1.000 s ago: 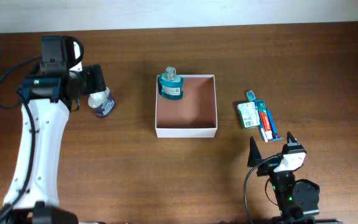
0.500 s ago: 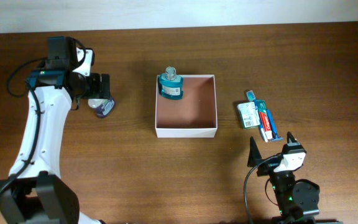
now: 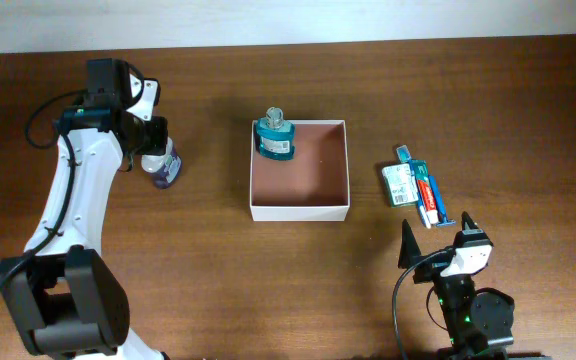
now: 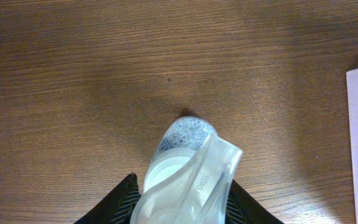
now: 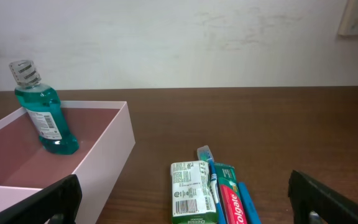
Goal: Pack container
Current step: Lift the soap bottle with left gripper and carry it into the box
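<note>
**Left gripper, change over the last second.** The wrist has swung round and advanced. The small white-capped bottle, earlier lying just ahead of the widely parted jaws, now sits between the fingers. The jaws have narrowed from wide apart to a close clasp on both flanks of the bottle. Behind the pincer, the left arm has bowed outward, and its lower links have entered the overhead view.
</note>
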Action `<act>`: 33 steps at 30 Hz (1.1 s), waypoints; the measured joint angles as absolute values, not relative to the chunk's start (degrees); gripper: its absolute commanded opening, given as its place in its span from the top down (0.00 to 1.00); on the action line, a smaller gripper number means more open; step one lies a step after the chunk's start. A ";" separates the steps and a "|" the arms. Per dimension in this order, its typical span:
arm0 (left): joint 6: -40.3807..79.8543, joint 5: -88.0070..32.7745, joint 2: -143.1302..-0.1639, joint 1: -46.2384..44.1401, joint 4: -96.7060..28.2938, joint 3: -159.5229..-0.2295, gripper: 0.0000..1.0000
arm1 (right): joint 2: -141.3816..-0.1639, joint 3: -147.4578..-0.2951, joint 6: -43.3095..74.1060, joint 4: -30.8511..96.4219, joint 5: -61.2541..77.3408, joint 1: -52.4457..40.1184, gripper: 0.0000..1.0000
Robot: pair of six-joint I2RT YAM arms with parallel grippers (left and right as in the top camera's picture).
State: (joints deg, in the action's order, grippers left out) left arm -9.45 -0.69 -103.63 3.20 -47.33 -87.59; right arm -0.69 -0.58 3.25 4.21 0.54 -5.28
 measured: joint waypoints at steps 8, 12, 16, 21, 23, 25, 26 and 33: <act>-9.41 -0.69 -103.63 3.20 -47.31 -87.57 0.74 | -0.69 -0.58 3.20 4.21 0.54 -5.28 0.01; -9.65 -0.69 -103.63 3.20 -47.35 -87.55 0.82 | -0.69 -0.58 3.20 4.21 0.54 -5.28 0.01; -9.65 -0.82 -103.63 3.20 -47.35 -87.55 0.82 | -0.69 -0.58 3.22 4.21 0.54 -5.28 0.01; -9.65 -2.07 -103.63 3.20 -47.66 -87.61 0.84 | -0.69 -0.58 3.18 4.21 0.54 -5.28 0.01; -9.56 -2.48 -103.55 3.20 -48.49 -87.88 0.84 | -0.69 -0.58 3.22 4.21 0.54 -5.28 0.01; -8.75 -2.98 -103.22 3.20 -49.23 -87.96 0.85 | -0.69 -0.58 3.22 4.21 0.54 -5.28 0.01; -8.12 -3.27 -102.74 3.20 -49.58 -87.96 0.85 | -0.69 -0.58 3.20 4.21 0.54 -5.28 0.01; -3.99 -6.98 -91.88 2.02 -50.61 -88.29 0.85 | -0.69 -0.58 3.20 4.21 0.54 -5.28 0.01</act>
